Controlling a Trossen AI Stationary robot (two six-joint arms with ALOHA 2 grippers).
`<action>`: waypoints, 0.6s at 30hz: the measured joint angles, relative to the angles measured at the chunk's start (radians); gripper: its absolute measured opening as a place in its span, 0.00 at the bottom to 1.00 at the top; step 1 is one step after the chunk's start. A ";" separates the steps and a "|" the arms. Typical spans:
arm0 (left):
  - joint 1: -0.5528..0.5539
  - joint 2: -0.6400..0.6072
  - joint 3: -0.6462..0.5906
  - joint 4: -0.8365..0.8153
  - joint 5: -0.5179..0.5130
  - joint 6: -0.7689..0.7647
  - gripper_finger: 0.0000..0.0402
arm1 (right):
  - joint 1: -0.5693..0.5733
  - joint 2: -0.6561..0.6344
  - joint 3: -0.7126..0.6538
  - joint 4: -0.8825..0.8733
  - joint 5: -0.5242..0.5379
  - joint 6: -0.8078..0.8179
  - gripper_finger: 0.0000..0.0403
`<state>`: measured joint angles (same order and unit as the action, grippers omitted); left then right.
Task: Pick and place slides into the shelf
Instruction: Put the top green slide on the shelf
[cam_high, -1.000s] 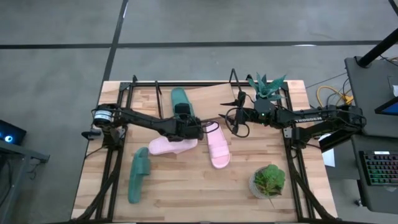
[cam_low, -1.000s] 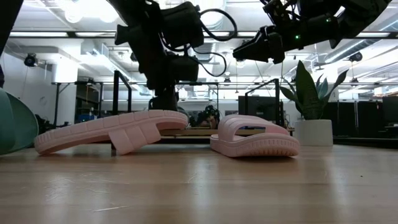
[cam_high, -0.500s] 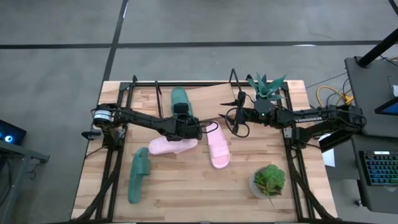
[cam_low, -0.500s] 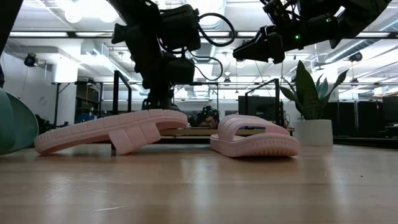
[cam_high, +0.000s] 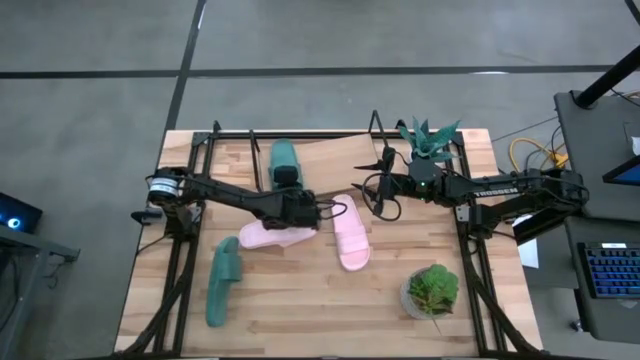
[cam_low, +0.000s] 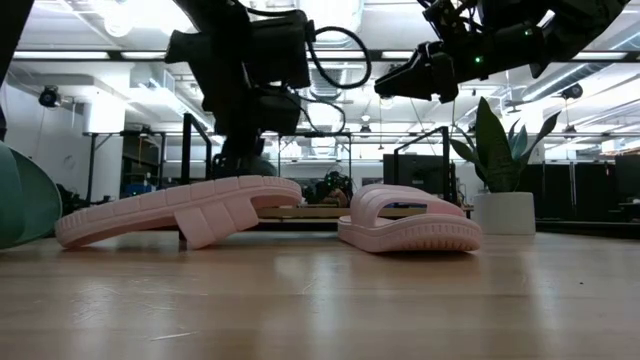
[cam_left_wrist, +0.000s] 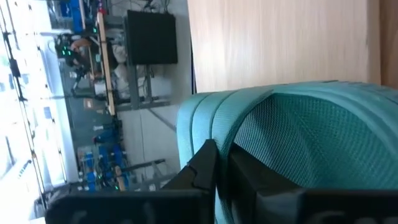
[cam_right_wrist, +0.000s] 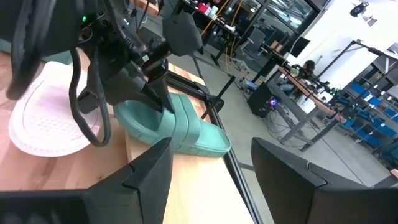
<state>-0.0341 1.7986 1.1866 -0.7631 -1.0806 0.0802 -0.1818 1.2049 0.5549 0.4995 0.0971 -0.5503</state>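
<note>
The left gripper (cam_high: 287, 178), at centre frame in the high view, pinches a teal slide (cam_high: 284, 162) by its strap, its fingers (cam_left_wrist: 211, 177) closed on the ribbed teal rubber in the left wrist view. Since a second ago the arm has drawn back toward the upper left: the slide now lies a little farther left and higher on the shelf (cam_high: 340, 152), whose slanted wooden board fills the top centre of the table (cam_high: 300, 300), and in the low view the arm's dark bulk sits farther left than before. A pink slide (cam_high: 276, 234) lies crosswise just below the left gripper, its near end tilted up off the table in the low view (cam_low: 180, 212). A second pink slide (cam_high: 350, 237) lies flat and lengthwise just right of it, right of centre in the low view (cam_low: 410, 225). Neither has moved. The other teal slide (cam_high: 223, 280) rests at lower left of the table, well apart from the rest, also unmoved. The right gripper (cam_high: 381, 187) hovers right of centre, above the table near the shelf's right end, its fingers (cam_right_wrist: 149, 168) partly open and holding nothing; it is unchanged from the earlier frames. A spiky plant (cam_high: 428, 137) stands at the table's upper right and a leafy potted plant (cam_high: 432, 290) at lower right.
</note>
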 joint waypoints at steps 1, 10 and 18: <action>-0.001 0.000 0.000 -0.022 0.000 -0.028 0.01 | 0.000 0.000 0.000 -0.001 0.000 0.000 0.52; -0.007 0.000 -0.005 -0.116 0.046 -0.129 0.01 | 0.000 0.000 0.000 -0.002 0.000 0.000 0.52; -0.005 -0.001 -0.007 -0.122 0.123 -0.124 0.05 | 0.000 0.000 0.000 -0.002 0.000 -0.002 0.52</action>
<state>-0.0391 1.7981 1.1798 -0.8853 -0.9579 -0.0433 -0.1814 1.2049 0.5549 0.4973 0.0967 -0.5526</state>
